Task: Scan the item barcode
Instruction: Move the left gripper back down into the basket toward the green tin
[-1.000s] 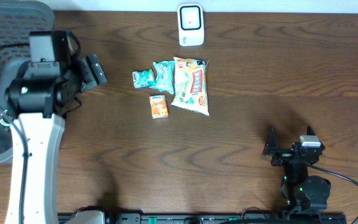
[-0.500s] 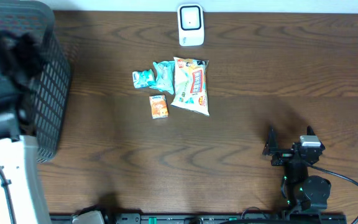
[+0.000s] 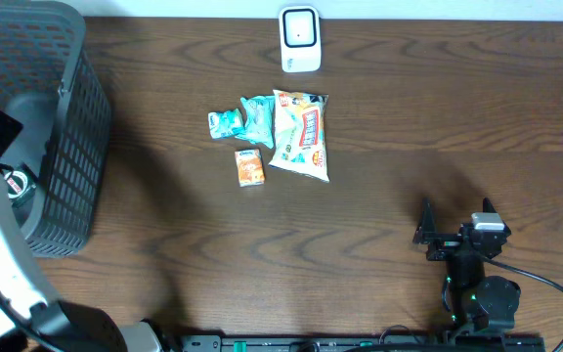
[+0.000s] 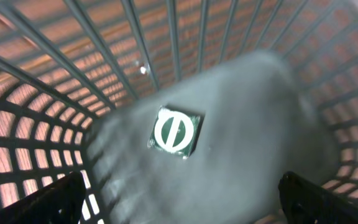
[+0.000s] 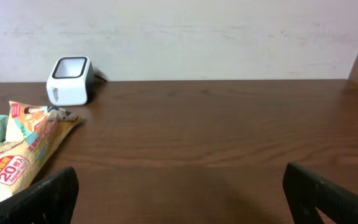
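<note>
You can read a red "20" on the large snack bag (image 5: pixel 18 152), at eight o'clock in the right wrist view. On the basket (image 4: pixel 260 155) floor, a green square label (image 4: pixel 176 130) shows a white barred circle. The orange box (image 3: pixel 249 167) print is too small to read.

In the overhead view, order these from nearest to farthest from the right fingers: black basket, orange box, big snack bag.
1. big snack bag, centre, nearest the right fingers.
2. orange box, left of the bag.
3. black basket, far left.
</note>
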Robot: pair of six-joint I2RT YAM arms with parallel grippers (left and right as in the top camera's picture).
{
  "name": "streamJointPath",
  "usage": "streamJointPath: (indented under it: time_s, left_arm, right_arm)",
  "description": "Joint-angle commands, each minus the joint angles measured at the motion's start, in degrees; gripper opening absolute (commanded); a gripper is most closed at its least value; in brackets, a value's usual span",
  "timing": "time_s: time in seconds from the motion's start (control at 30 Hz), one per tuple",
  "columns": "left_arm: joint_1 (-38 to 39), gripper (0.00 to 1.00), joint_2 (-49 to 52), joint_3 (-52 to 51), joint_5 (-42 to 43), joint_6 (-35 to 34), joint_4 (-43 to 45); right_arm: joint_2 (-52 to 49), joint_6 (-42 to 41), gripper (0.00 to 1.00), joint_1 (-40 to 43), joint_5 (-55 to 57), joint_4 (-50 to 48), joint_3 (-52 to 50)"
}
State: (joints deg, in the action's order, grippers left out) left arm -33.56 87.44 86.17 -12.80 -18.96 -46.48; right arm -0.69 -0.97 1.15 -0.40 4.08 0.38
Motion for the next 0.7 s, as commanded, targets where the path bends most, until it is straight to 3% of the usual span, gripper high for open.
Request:
streamJointPath:
  time_s: [0.0, 0.17, 0.3, 0.67]
  left_arm:
    - [-1.11, 0.97, 4.07, 1.16, -0.81, 1.81, -1.22]
    - [-3.61, 0.97, 8.59, 1.03, -0.68, 2.23, -2.16]
    - [-4.52, 0.98, 12.59, 0.35, 1.2, 8.09, -2.19]
    - [-5.05, 0.98, 21.09, -0.15, 1.86, 8.02, 1.9]
  right_arm:
    - [0.28, 0.42, 0.99, -0.44, 0.04, 0.26, -0.07]
    - [0.28, 0.42, 0.99, -0.44, 0.04, 0.26, -0.07]
    - [0.28, 0.42, 0.99, -0.44, 0.04, 0.26, -0.07]
    - [0.28, 0.44, 0.99, -0.44, 0.04, 0.26, -0.07]
